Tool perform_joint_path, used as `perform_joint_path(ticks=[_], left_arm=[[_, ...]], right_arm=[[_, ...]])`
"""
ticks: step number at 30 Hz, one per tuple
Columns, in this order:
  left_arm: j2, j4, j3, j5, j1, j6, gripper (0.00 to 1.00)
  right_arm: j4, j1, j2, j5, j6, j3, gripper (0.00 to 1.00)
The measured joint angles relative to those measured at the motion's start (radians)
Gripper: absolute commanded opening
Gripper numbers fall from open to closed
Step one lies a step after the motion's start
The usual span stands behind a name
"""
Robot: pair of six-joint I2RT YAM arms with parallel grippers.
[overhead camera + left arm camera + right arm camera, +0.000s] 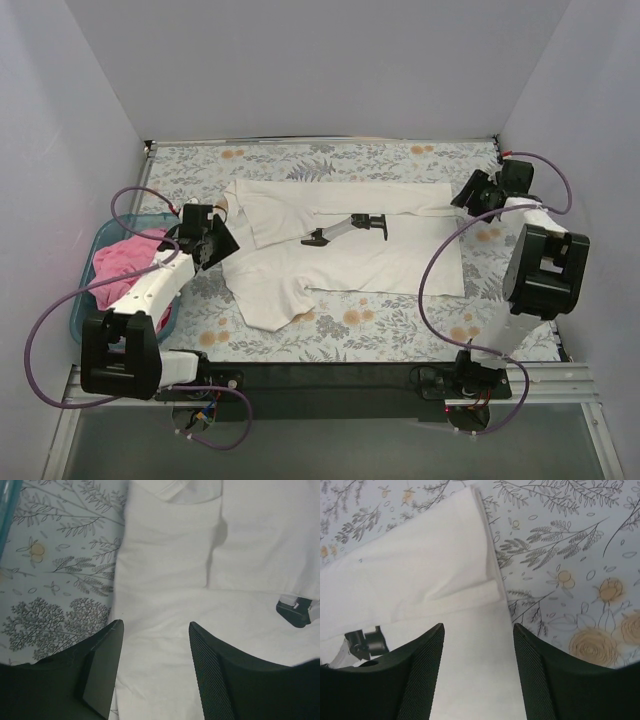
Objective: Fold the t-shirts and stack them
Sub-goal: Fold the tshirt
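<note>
Mostly flat, the white t-shirt lies across the middle of the floral worktop. Its far long edge is folded over toward the middle, and its near left part runs out toward the near edge. A black-and-grey tool rests on the cloth at about its centre.

The left fingers stand apart with nothing between them. They are over the left end of the white t-shirt, where the wrist view shows plain white cloth filling the gap between them, with the shirt's edge and bare worktop just to the left of the left finger. The pictures do not show whether the tips touch the cloth.

The right fingers are likewise spread and empty. They are at the far right end of the white t-shirt. The gap between them frames the cloth just below the corner of the folded-over layer, and the right finger sits over the shirt's outer edge, with patterned worktop beyond it.

The pink t-shirt is bunched up in the teal basket at the left of the worktop, beside the left arm and well apart from both pairs of fingers.
</note>
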Motion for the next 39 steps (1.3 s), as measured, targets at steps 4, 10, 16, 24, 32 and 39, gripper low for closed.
perform_joint_path(ticks=[4,10,16,24,32,39], left_arm=[[-0.045,-0.077,-0.031,-0.044,0.000,-0.029,0.50],[-0.070,-0.130,-0.098,-0.058,0.000,-0.050,0.46],[-0.047,-0.122,-0.123,-0.060,0.000,-0.060,0.43],[0.048,-0.079,-0.123,-0.058,0.000,-0.059,0.31],[0.061,-0.062,-0.122,-0.063,0.000,-0.046,0.03],[0.061,-0.062,-0.122,-0.065,0.000,-0.042,0.00]], right_arm=[[-0.046,0.058,-0.202,0.069,-0.011,-0.115,0.60],[-0.129,0.151,-0.479,0.150,-0.021,-0.363,0.62],[-0.243,0.161,-0.672,0.204,-0.024,-0.562,0.66],[-0.350,0.161,-0.789,0.298,-0.026,-0.638,0.72],[-0.390,0.135,-0.781,0.355,-0.019,-0.640,0.65],[-0.394,0.089,-0.743,0.356,-0.006,-0.640,0.56]])
